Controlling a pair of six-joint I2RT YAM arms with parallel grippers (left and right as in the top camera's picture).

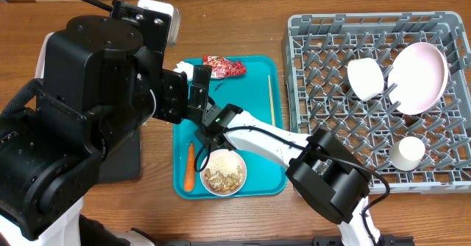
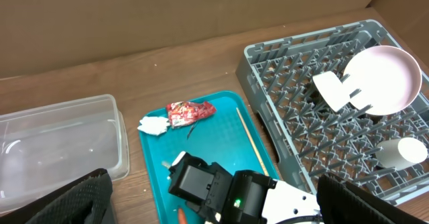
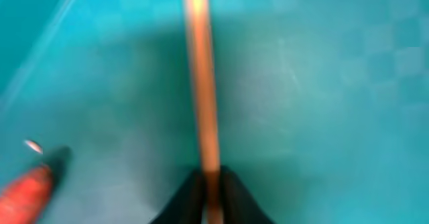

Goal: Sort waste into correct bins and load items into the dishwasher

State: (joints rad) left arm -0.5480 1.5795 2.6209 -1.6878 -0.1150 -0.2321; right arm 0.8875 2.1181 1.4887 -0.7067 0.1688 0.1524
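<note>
Step in hand: we judge it to be the pickup of a chopstick [image 3: 201, 83] from the teal tray [image 1: 257, 180], which sits mid-tabletop toward the near edge.
Right pincer [image 3: 209, 194]: clenched on the near end of that chopstick, with its tips low over the tray floor.
Chopstick axis: it points straight out ahead of the fingertips and lies flat along the tray. The overhead view hides it under the arm.
Carrot [image 3: 23, 190]: off to one side, apart from the stick.
Next move: we think a clean lift, then a carry toward the right edge into the dish rack [image 1: 368, 19], tilted so it cannot slip through the grid.
Second chopstick [image 1: 270, 99]: on the tray's right side, long axis near to far.
Left pincer [image 2: 219, 198]: released, holding nothing.
Farthest: red wrapper [image 1: 224, 67] and tissue [image 2: 153, 124] at the tray's far end, and the clear tub [image 2: 60, 137] toward the far left corner.
</note>
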